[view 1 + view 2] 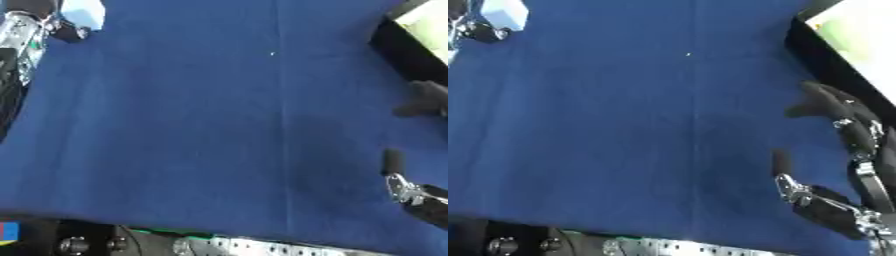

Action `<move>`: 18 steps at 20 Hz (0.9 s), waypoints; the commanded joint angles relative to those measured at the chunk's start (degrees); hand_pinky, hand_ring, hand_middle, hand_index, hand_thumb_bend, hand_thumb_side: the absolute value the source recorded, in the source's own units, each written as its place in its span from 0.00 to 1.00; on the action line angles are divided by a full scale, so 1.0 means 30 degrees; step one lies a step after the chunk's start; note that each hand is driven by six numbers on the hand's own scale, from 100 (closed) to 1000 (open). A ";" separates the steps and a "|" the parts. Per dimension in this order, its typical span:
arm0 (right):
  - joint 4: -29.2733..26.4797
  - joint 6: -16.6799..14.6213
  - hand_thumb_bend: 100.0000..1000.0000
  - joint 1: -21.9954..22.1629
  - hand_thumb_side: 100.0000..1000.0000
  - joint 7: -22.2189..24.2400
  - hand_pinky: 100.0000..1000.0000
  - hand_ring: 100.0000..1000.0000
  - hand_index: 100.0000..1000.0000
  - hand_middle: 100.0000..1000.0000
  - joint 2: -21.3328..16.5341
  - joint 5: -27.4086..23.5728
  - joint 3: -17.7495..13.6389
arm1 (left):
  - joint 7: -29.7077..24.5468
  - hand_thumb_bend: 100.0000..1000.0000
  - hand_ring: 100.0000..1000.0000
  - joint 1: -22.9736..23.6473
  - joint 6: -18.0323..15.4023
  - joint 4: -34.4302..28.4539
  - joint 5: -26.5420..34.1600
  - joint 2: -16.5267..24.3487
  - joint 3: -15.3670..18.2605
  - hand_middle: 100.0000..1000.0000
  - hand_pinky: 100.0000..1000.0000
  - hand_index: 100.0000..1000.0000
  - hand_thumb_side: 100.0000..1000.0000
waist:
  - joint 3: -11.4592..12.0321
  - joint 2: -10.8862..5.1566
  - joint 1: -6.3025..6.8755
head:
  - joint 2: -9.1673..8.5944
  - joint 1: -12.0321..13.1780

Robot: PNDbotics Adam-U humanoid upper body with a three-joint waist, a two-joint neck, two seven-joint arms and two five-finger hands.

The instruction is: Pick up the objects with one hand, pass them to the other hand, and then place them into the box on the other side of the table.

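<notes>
1. Near right: my right hand (842, 165) hovers over the blue counter (623, 125), fingers spread and relaxed, holding nothing.
2. Far right: a dark-walled box (855, 45) with a pale inside sits at the counter's edge, just beyond that hand.
3. Far left: a pale blue block (86, 14) lies diagonally across from the right hand, well apart.
4. Far left corner: my left hand (63, 29) is touching the block, far nearer; I cannot tell its finger state.
</notes>
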 commanded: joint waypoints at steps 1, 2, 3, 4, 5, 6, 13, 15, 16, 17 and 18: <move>-0.0410 -0.0042 0.00 -0.0116 0.20 0.0000 0.86 0.87 0.98 0.62 -0.0139 0.0072 -0.0117 | 0.0513 0.44 0.76 -0.0405 0.0918 0.0011 0.1176 0.0765 0.0624 0.76 0.78 0.87 0.10 | -0.0011 -0.0229 -0.0069 | -0.0351 0.0028; -0.0410 -0.0051 0.00 -0.0127 0.20 -0.0020 0.86 0.87 0.98 0.62 -0.0120 0.0094 -0.0128 | 0.0831 0.40 0.76 -0.0429 0.1302 0.0192 0.1920 0.0708 0.0744 0.76 0.79 0.87 0.17 | -0.0039 -0.0163 -0.0081 | -0.0394 0.0007; -0.0410 -0.0062 0.00 -0.0133 0.20 -0.0038 0.86 0.87 0.98 0.61 -0.0103 0.0114 -0.0132 | 0.1233 0.34 0.75 -0.0440 0.1677 0.0402 0.2726 0.0660 0.0842 0.76 0.79 0.87 0.24 | -0.0067 -0.0098 -0.0096 | -0.0431 -0.0018; -0.0410 -0.0070 0.00 -0.0131 0.20 -0.0053 0.86 0.87 0.98 0.61 -0.0087 0.0132 -0.0135 | 0.1651 0.30 0.75 -0.0448 0.1964 0.0606 0.3578 0.0616 0.0910 0.76 0.80 0.86 0.32 | -0.0090 -0.0042 -0.0110 | -0.0455 -0.0038; -0.0410 -0.0077 0.00 -0.0125 0.20 -0.0059 0.86 0.87 0.98 0.61 -0.0075 0.0152 -0.0137 | 0.2031 0.28 0.75 -0.0442 0.2113 0.0802 0.4455 0.0577 0.0926 0.76 0.80 0.86 0.40 | -0.0113 0.0004 -0.0121 | -0.0457 -0.0053; -0.0410 -0.0083 0.00 -0.0124 0.21 -0.0062 0.86 0.87 0.98 0.61 -0.0069 0.0168 -0.0137 | 0.2332 0.26 0.74 -0.0422 0.2113 0.0980 0.5288 0.0560 0.0877 0.76 0.80 0.86 0.48 | -0.0134 0.0035 -0.0128 | -0.0455 -0.0067; -0.0410 -0.0122 0.00 -0.0139 0.21 -0.0059 0.86 0.87 0.98 0.61 -0.0065 0.0140 -0.0121 | 0.1906 0.26 0.76 -0.0362 0.1121 0.1530 0.7821 0.0586 0.0433 0.76 0.82 0.86 0.67 | -0.0197 0.0072 -0.0163 | -0.0547 -0.0080; -0.0410 -0.0130 0.00 -0.0145 0.22 -0.0062 0.86 0.87 0.98 0.61 -0.0062 0.0126 -0.0120 | 0.1678 0.27 0.76 -0.0406 0.1046 0.1637 0.8012 0.0528 0.0427 0.77 0.82 0.87 0.70 | -0.0218 0.0090 -0.0175 | -0.0579 -0.0079; -0.0410 -0.0131 0.00 -0.0145 0.22 -0.0061 0.86 0.87 0.98 0.61 -0.0056 0.0121 -0.0117 | 0.1657 0.27 0.76 -0.0436 0.1075 0.1701 0.8042 0.0477 0.0424 0.77 0.82 0.87 0.71 | -0.0233 0.0106 -0.0180 | -0.0601 -0.0073; -0.0410 -0.0134 0.00 -0.0146 0.22 -0.0056 0.86 0.87 0.98 0.61 -0.0049 0.0118 -0.0111 | 0.1685 0.27 0.76 -0.0479 0.1124 0.1774 0.8102 0.0400 0.0432 0.77 0.82 0.86 0.75 | -0.0252 0.0125 -0.0189 | -0.0620 -0.0064; -0.0410 -0.0140 0.00 -0.0150 0.22 -0.0055 0.86 0.87 0.98 0.61 -0.0040 0.0112 -0.0106 | 0.1727 0.27 0.76 -0.0519 0.1141 0.1833 0.8176 0.0331 0.0415 0.77 0.82 0.86 0.76 | -0.0272 0.0147 -0.0195 | -0.0642 -0.0056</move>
